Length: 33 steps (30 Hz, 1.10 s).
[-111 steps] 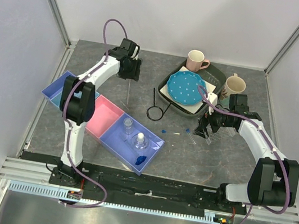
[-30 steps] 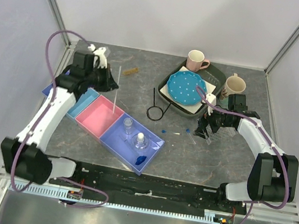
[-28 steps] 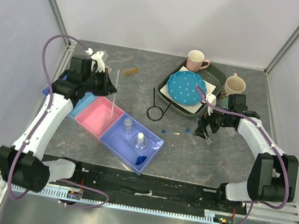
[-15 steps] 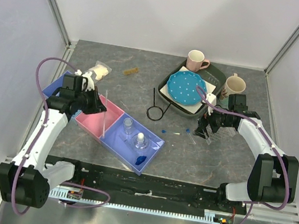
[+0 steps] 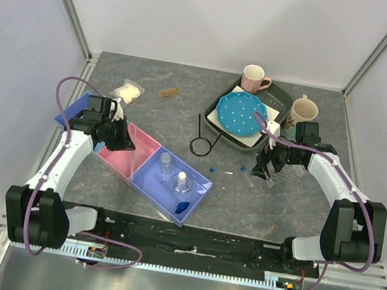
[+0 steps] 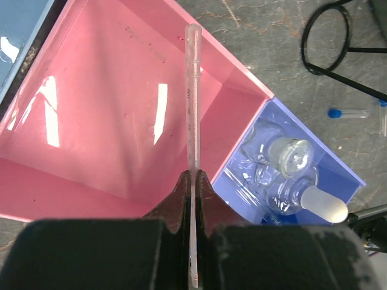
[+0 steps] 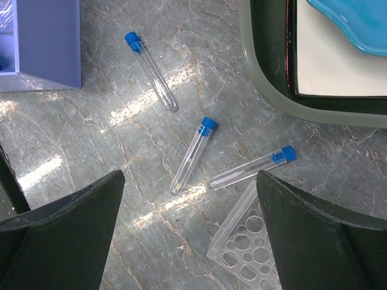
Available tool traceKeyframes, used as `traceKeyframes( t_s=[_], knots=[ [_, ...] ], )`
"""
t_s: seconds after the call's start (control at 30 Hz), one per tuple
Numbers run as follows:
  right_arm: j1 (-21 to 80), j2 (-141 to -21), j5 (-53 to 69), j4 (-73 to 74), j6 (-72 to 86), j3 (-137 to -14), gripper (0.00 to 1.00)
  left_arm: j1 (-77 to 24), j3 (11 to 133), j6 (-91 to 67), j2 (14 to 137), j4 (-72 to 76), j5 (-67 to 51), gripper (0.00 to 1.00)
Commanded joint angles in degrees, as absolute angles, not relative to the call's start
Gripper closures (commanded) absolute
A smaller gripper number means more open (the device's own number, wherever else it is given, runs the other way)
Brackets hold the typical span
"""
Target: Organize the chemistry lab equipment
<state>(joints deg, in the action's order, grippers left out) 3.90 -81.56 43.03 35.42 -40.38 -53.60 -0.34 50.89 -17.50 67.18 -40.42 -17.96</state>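
Left fingers (image 6: 181, 192) are clamped on a thin clear graduated stick (image 6: 192, 103), held over the pink middle compartment (image 6: 91, 121) of the three-part plastic tray (image 5: 197, 193) near the surface's left edge. Judgement: lower the stick until it lies along the pink floor, clear of the dividing wall, then release. The lilac end compartment (image 6: 338, 175) holds two clear stoppered bottles (image 6: 284, 154) and a blue hexagonal piece (image 5: 182, 206). Right fingers (image 7: 66, 235) stand apart above three blue-capped clear tubes (image 7: 193, 154) lying loose beside the clear tube rack (image 7: 242, 251), toward the right edge.
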Motion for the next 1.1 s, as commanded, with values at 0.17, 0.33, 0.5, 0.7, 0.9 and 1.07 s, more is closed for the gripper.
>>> traceKeyframes(
  t_s=[0.17, 0.33, 0.5, 0.7, 0.9, 1.07],
  knots=[
    [3.78, -81.04, 44.3, 35.6, -41.84, -55.02, 0.02, -0.09, 51.5, -17.4, 71.89, -40.34, -11.43, 0.98],
    [3.78, -81.39, 44.3, 35.6, -41.84, -55.02, 0.02, -0.09, 51.15, -17.93, 72.95, -38.5, -11.34, 0.95],
    [3.78, -81.3, 44.3, 35.51, -41.84, -54.93, 0.02, -0.09, 51.33, -17.67, 76.19, -37.44, -11.43, 0.89],
    [3.69, -81.39, 44.12, 35.6, -41.92, -54.93, 0.02, -0.09, 51.85, -17.58, 78.39, -36.21, -11.16, 0.83],
    [3.78, -81.47, 43.95, 35.6, -41.92, -54.93, 0.02, -0.09, 52.03, -17.49, 78.93, -35.16, -11.78, 0.74],
    [3.78, -81.74, 43.86, 35.51, -42.01, -54.93, 0.02, -0.09, 52.21, -16.88, 75.95, -35.33, -11.95, 0.62]
  ],
)
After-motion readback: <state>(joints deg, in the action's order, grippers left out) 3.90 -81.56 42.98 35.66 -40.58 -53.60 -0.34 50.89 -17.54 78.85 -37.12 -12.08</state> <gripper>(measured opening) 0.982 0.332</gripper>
